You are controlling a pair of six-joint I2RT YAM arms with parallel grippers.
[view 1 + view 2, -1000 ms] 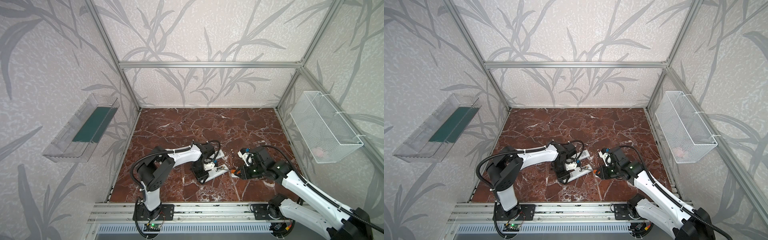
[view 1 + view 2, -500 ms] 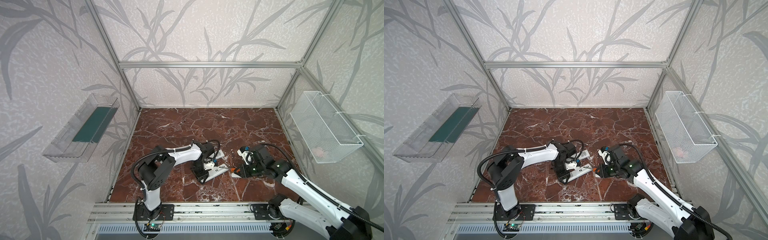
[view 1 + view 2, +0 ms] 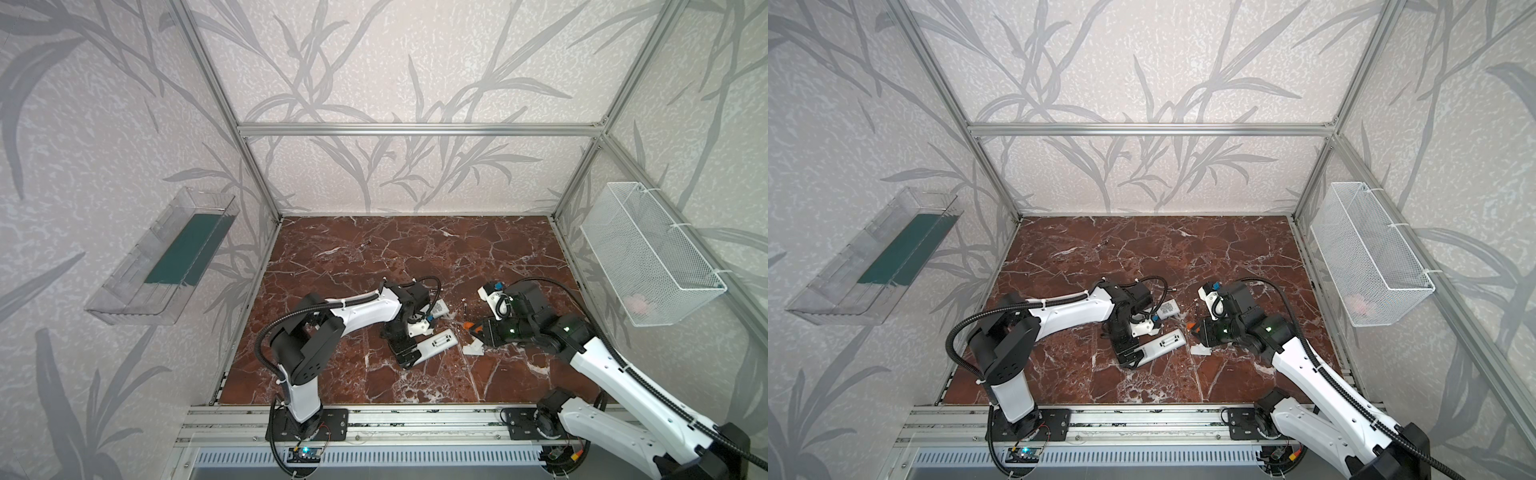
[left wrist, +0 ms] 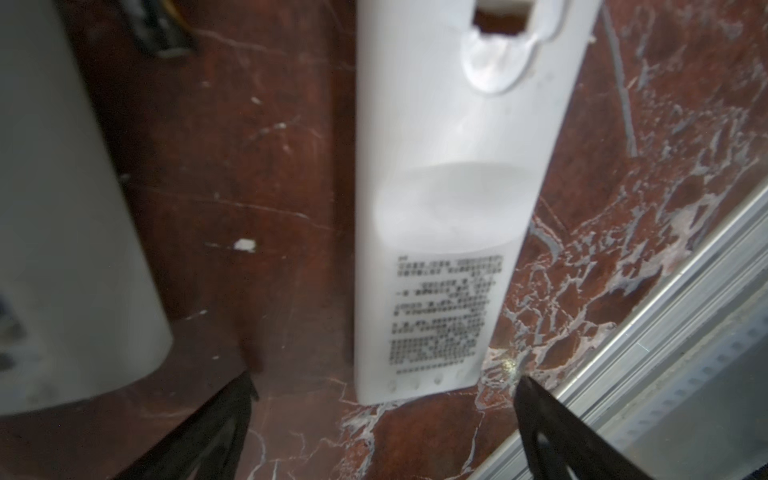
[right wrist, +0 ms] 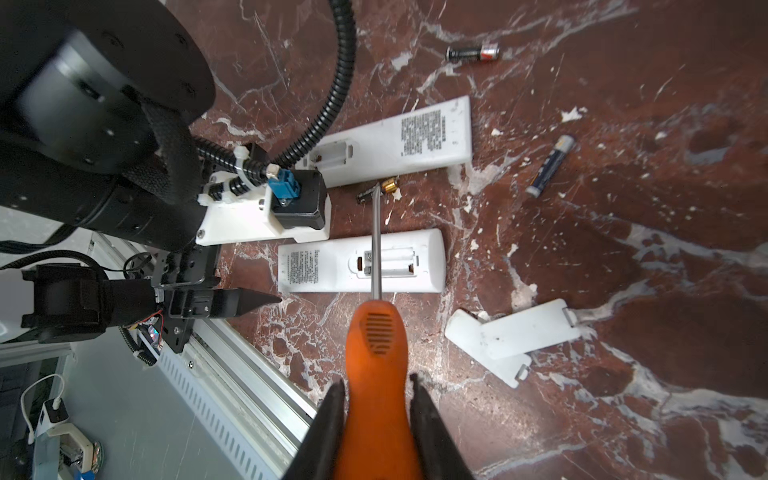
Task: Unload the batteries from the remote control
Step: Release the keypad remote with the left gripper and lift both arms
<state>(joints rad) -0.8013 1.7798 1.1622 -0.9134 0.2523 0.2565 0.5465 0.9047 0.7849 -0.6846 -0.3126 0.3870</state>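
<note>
Two white remote controls lie face-down on the marble floor. The nearer remote (image 5: 361, 262) (image 4: 436, 208) (image 3: 436, 345) has an open bay (image 5: 386, 262) in which no battery shows. My left gripper (image 4: 386, 384) (image 3: 409, 353) stands open, its fingers (image 5: 245, 301) spread either side of that remote's label end without touching it. My right gripper (image 5: 376, 395) (image 3: 478, 330) is shut on the orange-handled screwdriver (image 5: 376, 332), whose shaft crosses above the bay. Three loose batteries lie on the floor: a battery (image 5: 376, 192) by the screwdriver tip, a battery (image 5: 550, 166) and a battery (image 5: 471, 53) farther off.
The second remote (image 5: 395, 141) (image 3: 1169, 308) lies just beyond the first. Two white covers (image 5: 511, 332) overlap on the floor beside the right gripper. A wire basket (image 3: 648, 257) hangs on the right wall, a clear bin (image 3: 166, 266) on the left. An aluminium rail (image 3: 374, 415) borders the front.
My left gripper has opened and let go of the nearer remote's end. The right arm with the screwdriver has lifted away from that remote.
</note>
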